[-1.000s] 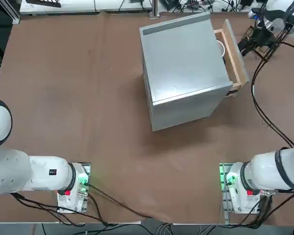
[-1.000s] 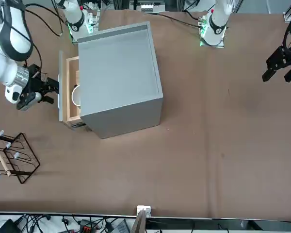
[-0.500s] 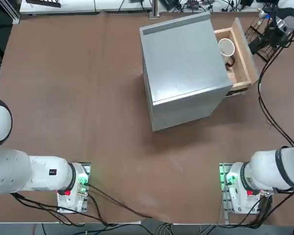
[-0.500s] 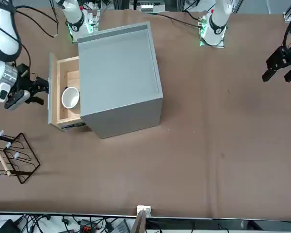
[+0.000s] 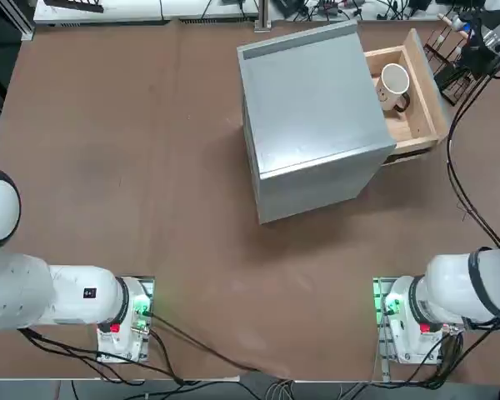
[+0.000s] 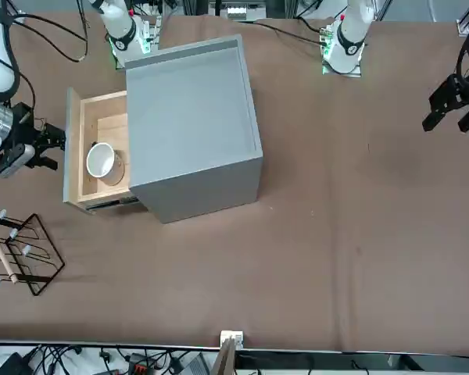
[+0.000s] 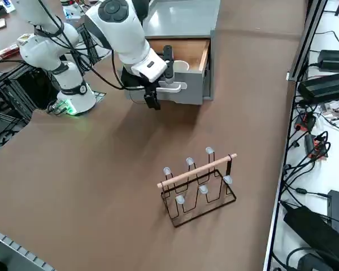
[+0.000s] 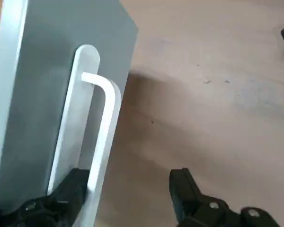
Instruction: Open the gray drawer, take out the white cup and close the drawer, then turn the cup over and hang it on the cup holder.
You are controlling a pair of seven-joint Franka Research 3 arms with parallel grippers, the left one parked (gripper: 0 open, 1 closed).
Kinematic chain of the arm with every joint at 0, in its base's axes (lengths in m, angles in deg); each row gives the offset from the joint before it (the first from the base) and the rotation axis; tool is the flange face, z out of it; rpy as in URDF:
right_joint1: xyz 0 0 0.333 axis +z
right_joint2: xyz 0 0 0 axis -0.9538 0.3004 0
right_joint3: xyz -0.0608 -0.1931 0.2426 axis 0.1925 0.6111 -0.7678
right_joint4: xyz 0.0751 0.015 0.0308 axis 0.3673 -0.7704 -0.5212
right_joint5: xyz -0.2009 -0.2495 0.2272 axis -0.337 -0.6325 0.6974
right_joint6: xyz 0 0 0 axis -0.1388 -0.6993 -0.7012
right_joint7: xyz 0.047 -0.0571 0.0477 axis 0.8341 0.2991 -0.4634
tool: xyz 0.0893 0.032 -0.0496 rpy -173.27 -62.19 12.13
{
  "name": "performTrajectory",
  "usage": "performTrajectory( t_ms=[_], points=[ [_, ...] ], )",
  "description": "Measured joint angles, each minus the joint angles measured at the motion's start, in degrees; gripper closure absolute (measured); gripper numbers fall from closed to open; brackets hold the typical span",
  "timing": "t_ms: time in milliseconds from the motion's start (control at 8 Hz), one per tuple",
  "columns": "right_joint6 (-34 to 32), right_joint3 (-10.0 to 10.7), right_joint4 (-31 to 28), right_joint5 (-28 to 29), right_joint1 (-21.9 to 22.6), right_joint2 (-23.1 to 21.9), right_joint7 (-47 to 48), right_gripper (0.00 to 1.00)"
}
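Over the past second the gray drawer (image 5: pixel 423 83) slid far out at the top view's upper right, baring the white cup (image 5: pixel 393 81); the right gripper (image 8: pixel 128 198), fingers spread about the handle (image 8: pixel 102 127), might snag it if lifted carelessly

Gray drawer (image 5: pixel 421 125) pulled out at cabinet's (image 5: pixel 312 117) 3 o'clock side. White cup (image 5: pixel 394 81) upright inside. Right gripper (image 5: pixel 473 52) beside drawer front.
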Motion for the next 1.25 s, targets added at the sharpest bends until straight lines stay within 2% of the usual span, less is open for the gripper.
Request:
performTrajectory(
  t_ms=[375,875,1125,1250],
  points=[
    [-2.82,-0.12,2.87,-1.3,-0.35,1.32,-0.29,0.0],
    [-17.29,-0.18,17.65,-7.38,-1.5,2.3,5.69,0.0],
    [-19.64,-0.87,21.46,-7.5,0.93,2.27,12.58,0.0],
    [-19.74,-1.1,22.07,-7.53,4.06,2.22,17.9,0.0]
  ],
)
